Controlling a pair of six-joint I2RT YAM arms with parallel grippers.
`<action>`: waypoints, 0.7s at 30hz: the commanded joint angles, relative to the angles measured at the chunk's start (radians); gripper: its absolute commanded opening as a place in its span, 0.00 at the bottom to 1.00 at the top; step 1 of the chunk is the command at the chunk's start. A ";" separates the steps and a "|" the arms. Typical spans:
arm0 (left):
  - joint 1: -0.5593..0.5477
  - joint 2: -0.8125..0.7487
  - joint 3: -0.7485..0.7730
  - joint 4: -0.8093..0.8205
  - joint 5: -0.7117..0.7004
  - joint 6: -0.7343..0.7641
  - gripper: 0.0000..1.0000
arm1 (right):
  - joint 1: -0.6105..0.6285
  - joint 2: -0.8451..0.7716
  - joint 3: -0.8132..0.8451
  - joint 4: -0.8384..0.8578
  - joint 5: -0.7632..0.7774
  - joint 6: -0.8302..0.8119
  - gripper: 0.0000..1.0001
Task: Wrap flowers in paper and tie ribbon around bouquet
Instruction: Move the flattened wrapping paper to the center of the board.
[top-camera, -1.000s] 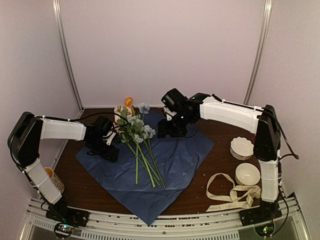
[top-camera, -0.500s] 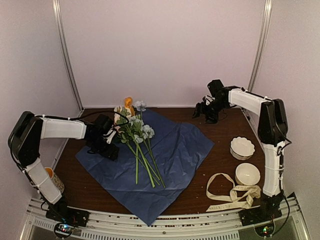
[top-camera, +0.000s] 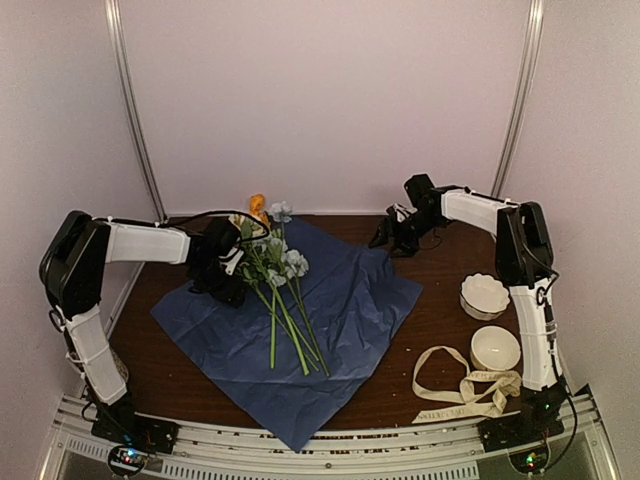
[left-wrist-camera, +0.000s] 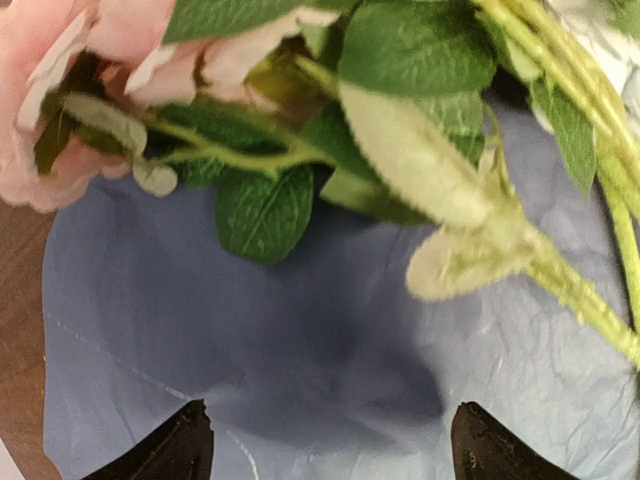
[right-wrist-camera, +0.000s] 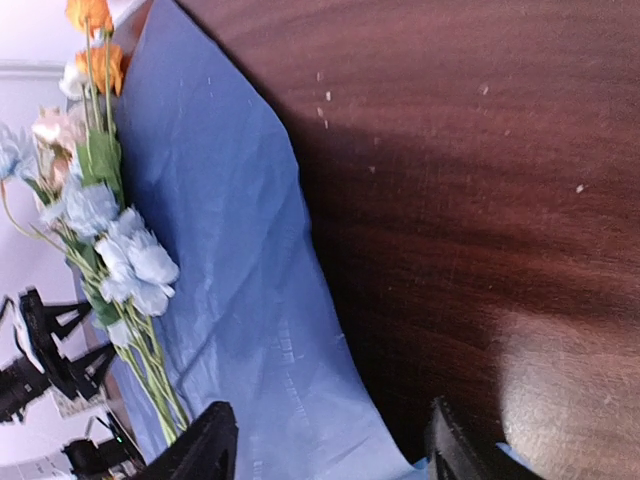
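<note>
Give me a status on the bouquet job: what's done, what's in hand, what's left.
Done: the flowers lie diagonally on the flat paper. In hand: the left gripper is open over the paper beside the blooms, holding nothing; the right gripper hovers open and empty at the paper's far right edge. Left: all the wrapping, then the tie; the ribbon lies loose and untouched at front right.

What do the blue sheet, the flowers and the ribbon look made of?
The paper: thin matte tissue-like sheet, judging by fine creases. The flowers: likely artificial, fabric petals and leaves on plastic stems; close up the leaves look stiff and fuzzy. The ribbon: flat cream strip, fabric or paper, unclear; it lies in limp loops.
</note>
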 joint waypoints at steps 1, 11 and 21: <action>-0.006 0.051 0.067 0.007 0.010 0.035 0.86 | -0.005 -0.034 -0.069 0.040 -0.064 -0.043 0.61; -0.016 0.097 0.111 0.020 0.056 0.053 0.85 | -0.007 -0.059 -0.082 0.036 -0.130 -0.075 0.36; -0.057 0.122 0.147 0.016 0.044 0.107 0.85 | -0.032 -0.154 -0.198 0.098 -0.136 -0.051 0.00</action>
